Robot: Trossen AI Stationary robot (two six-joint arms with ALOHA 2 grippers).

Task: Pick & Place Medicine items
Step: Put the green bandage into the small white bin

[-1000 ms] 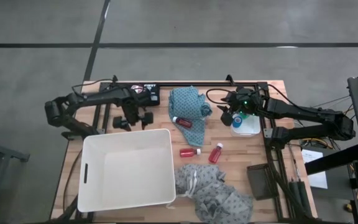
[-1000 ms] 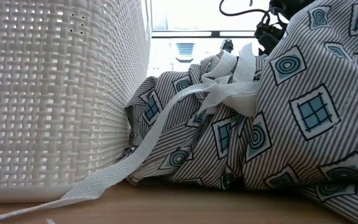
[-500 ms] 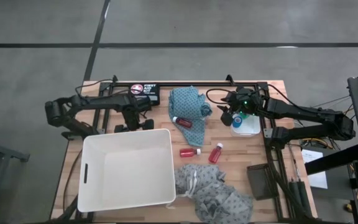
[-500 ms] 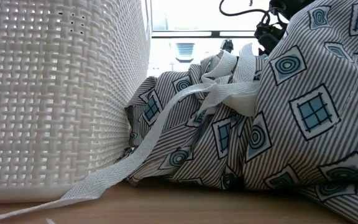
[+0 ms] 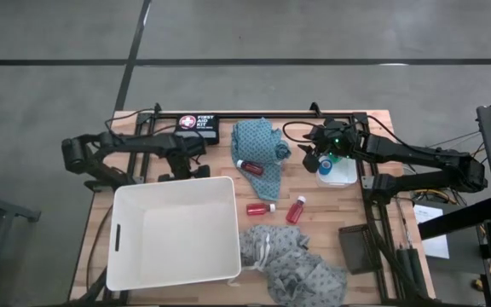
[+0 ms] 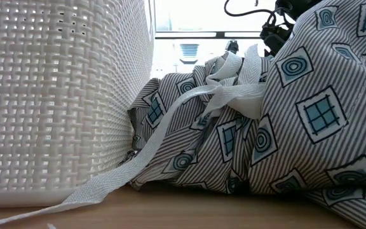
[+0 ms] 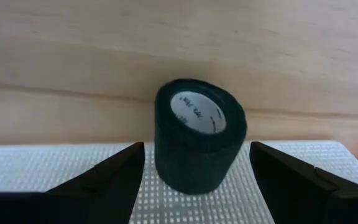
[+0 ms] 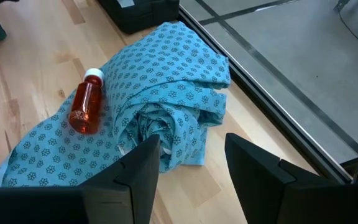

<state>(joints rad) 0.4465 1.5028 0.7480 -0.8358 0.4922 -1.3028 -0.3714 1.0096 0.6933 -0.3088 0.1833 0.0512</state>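
Observation:
A dark teal roll [image 7: 201, 134] stands on end on the wooden table, just beyond the far rim of the white basket [image 5: 118, 223]. My left gripper [image 7: 197, 146] points steeply down over it, open, with a finger on either side and a gap showing at each. One red bottle with a white cap [image 8: 87, 106] lies on the teal cloth [image 5: 258, 147]. Two more red bottles [image 5: 261, 207] [image 5: 296, 210] lie on the bare wood. My right gripper [image 5: 314, 160] hovers open to the right of that cloth, with nothing between its fingers.
A black first aid case [image 5: 199, 126] sits at the far edge behind my left gripper. A grey patterned cloth with white ties [image 5: 292, 260] is heaped near the front, right of the basket. A dark flat piece [image 5: 354, 247] lies at the right.
My left gripper has come down toward the table beside the basket's far rim and has tipped to point more steeply downward. Its fingers have stayed apart.

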